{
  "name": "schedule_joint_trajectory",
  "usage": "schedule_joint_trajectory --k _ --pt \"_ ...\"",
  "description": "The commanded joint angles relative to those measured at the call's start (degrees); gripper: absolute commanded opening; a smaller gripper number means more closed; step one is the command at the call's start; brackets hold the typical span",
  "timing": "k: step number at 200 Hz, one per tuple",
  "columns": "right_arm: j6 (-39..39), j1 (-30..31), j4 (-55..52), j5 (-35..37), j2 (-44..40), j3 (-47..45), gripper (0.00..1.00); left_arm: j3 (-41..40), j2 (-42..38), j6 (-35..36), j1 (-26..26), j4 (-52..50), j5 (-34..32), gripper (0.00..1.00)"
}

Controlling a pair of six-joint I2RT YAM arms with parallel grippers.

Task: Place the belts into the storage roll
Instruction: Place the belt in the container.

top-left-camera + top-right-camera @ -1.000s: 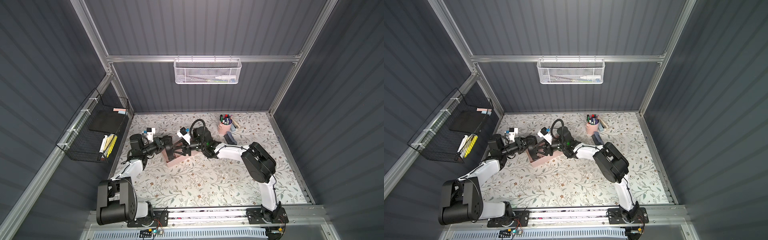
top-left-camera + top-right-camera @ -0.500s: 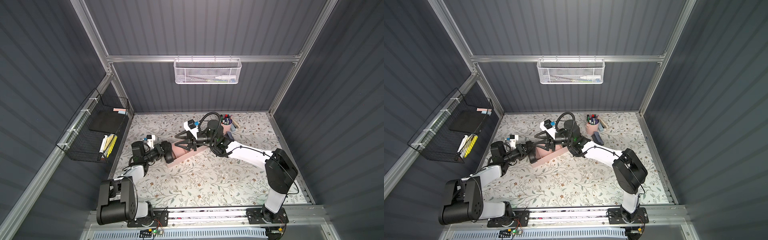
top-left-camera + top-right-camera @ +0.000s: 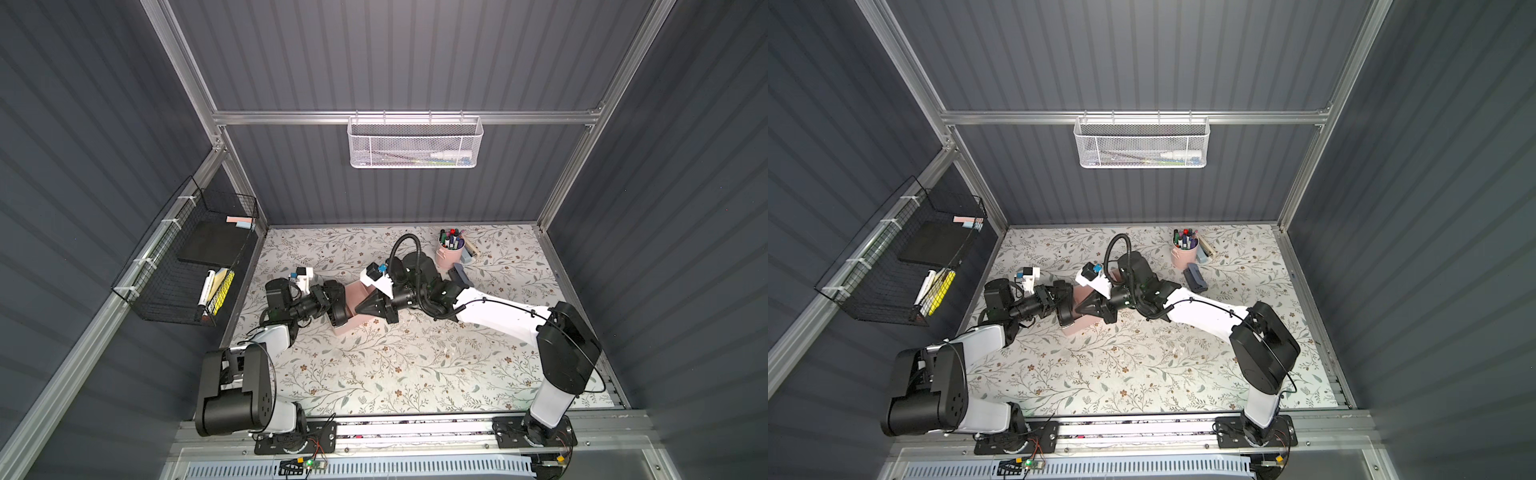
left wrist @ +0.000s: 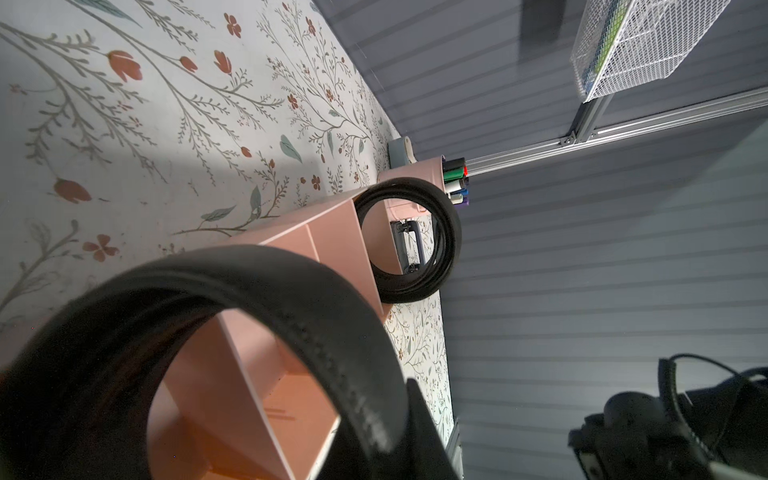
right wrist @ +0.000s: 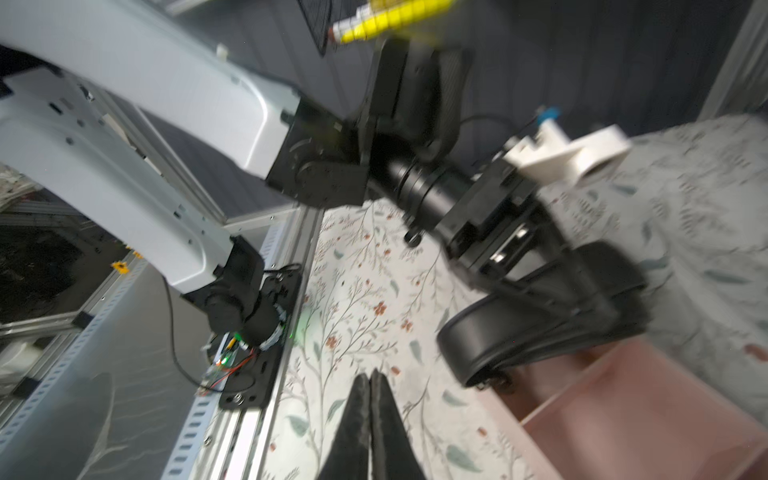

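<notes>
**One belt stowed, one squeezed over the end slot**

The left arm (image 3: 276, 338) has its left jaws clamped on the held belt (image 4: 270, 274), pinching the wound coil so that it bulges. The coil stands on edge at the end of the storage roll (image 3: 347, 328) nearest that arm. I cannot tell whether it sits on the compartment floor or hangs just above it. The second belt (image 4: 451, 245) already sits on edge in the compartment at the opposite end, near the cup of markers (image 3: 449, 255). The two middle compartments look bare. The right arm (image 3: 498, 316) reaches over the tray with its right jaws pressed together on nothing, their tip close to the held coil.

My worry is the release. A wound strap under a squeeze wants to spring, so if the left jaws let go before the walls contain it, it may unwind and spill onto the desk (image 3: 395, 365). It could also hang up on the rim or a divider and tip outward. The tray looks light, and a push from either arm would probably slide it and spoil the aim. The two sets of jaws are also crowded together, so a careless move could knock one into the other or dislodge the coil.
</notes>
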Motion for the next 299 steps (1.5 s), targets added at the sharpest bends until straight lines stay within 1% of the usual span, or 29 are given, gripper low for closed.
schedule_joint_trajectory --k 1,30,58,78,107,140,155,184,192,194,199,217,247,299 --pt "-6.58 2.77 -10.07 -0.67 2.57 1.45 0.02 2.60 2.32 -0.17 0.41 -2.66 -1.00 0.00" --pt "-6.44 4.49 -10.14 0.01 7.27 4.16 0.00 4.82 4.87 -2.50 0.58 -0.82 -0.19 0.00" --pt "-6.04 4.68 -10.11 3.51 11.57 7.23 0.00 5.23 6.68 -4.39 0.67 0.83 0.47 0.00" --pt "-5.72 4.60 -10.62 7.29 14.17 9.84 0.00 5.72 6.77 -6.16 0.62 2.02 1.03 0.00" --pt "-5.66 4.30 -12.19 12.65 17.44 14.26 0.00 7.94 6.86 -6.44 0.67 0.57 1.92 0.00" --pt "-4.88 3.78 -15.02 22.35 21.49 20.36 0.00 9.21 7.99 -8.24 0.67 0.99 2.88 0.00" --pt "-4.13 3.42 -14.07 23.42 22.52 22.06 0.00 9.19 8.44 -9.16 0.67 1.59 3.33 0.00" --pt "-2.50 3.24 -13.62 29.27 24.27 25.05 0.00 9.34 9.23 -11.64 0.67 3.90 4.33 0.00" --pt "-2.36 3.24 -13.95 29.74 24.56 26.04 0.00 9.66 9.43 -12.36 0.67 4.48 4.62 0.00" --pt "-2.33 3.24 -14.04 31.39 24.69 26.33 0.00 9.72 9.50 -12.42 0.67 4.51 4.64 0.00" --pt "-2.16 3.24 -14.11 32.47 24.83 26.80 0.00 10.01 9.64 -12.54 0.67 4.51 4.97 0.00" --pt "-1.75 3.29 -14.02 33.39 25.38 28.40 0.00 10.75 10.09 -13.11 0.67 4.79 5.74 0.00" --pt "0.08 3.24 -12.38 37.31 25.20 28.94 0.00 11.57 11.33 -14.38 0.67 5.80 6.69 0.00" --pt "0.31 3.02 -13.27 37.79 27.58 31.18 0.00 9.98 13.98 -13.73 0.67 8.14 7.55 0.00"
